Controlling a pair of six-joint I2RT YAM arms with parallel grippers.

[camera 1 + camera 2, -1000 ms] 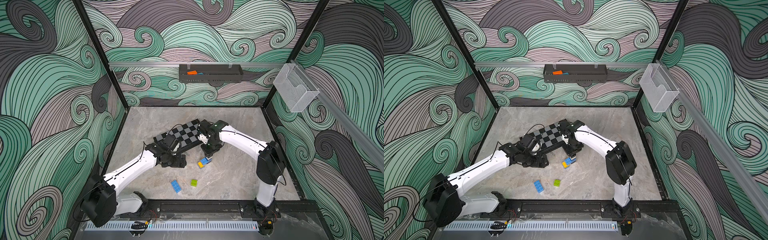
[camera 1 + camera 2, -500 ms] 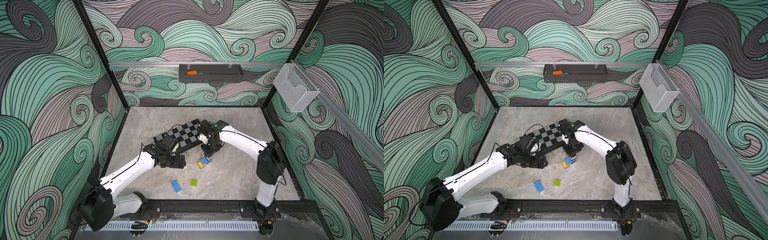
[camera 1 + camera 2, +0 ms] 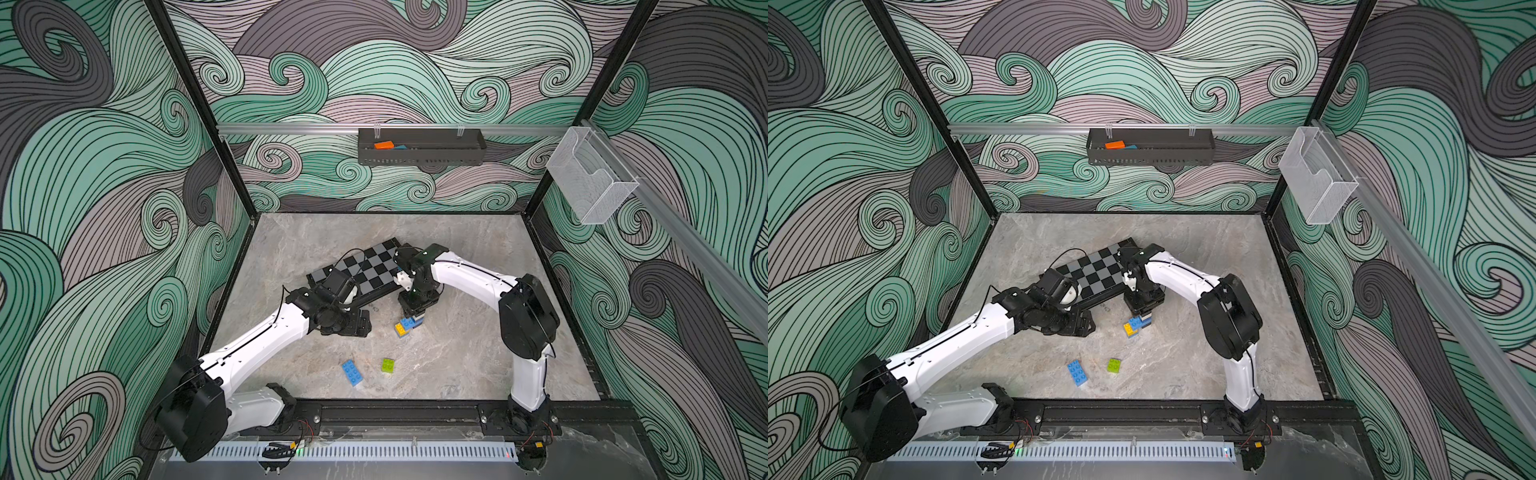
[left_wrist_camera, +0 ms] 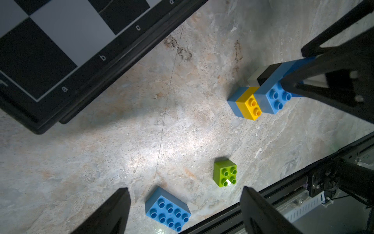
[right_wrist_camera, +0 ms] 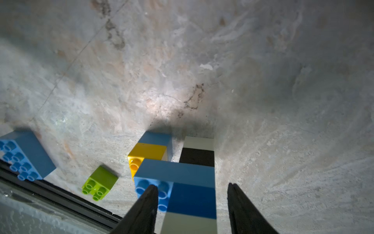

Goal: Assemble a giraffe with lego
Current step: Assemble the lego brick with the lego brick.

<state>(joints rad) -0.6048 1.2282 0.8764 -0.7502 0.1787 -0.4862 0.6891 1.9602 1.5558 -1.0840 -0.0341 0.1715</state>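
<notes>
The giraffe (image 3: 409, 325) (image 3: 1135, 326) stands on the stone floor near the chequered board: a blue and yellow leg, a white and black leg, a light blue brick across them (image 4: 269, 91), and dark blue and white bricks stacked above (image 5: 192, 196). My right gripper (image 3: 415, 309) (image 5: 191, 185) hangs straight over it, open, its fingers either side of the upper stack with a gap on one side. My left gripper (image 3: 358, 326) (image 4: 184, 189) is open and holds nothing. Loose lego lies nearer the front: a blue oblong brick (image 3: 352, 372) (image 4: 168, 210) and a lime-green square brick (image 3: 388, 365) (image 4: 225, 175).
The black-and-grey chequered board (image 3: 370, 266) (image 4: 50, 40) lies behind both grippers, its edge close to them. A black rail (image 3: 415, 409) bounds the floor at the front. On the back wall hangs a black tray (image 3: 419, 145), and on the right wall a clear box (image 3: 590, 178).
My right gripper's jaws have parted around the top of the giraffe's stack. The left arm has shifted only slightly and its gripper stays open.
</notes>
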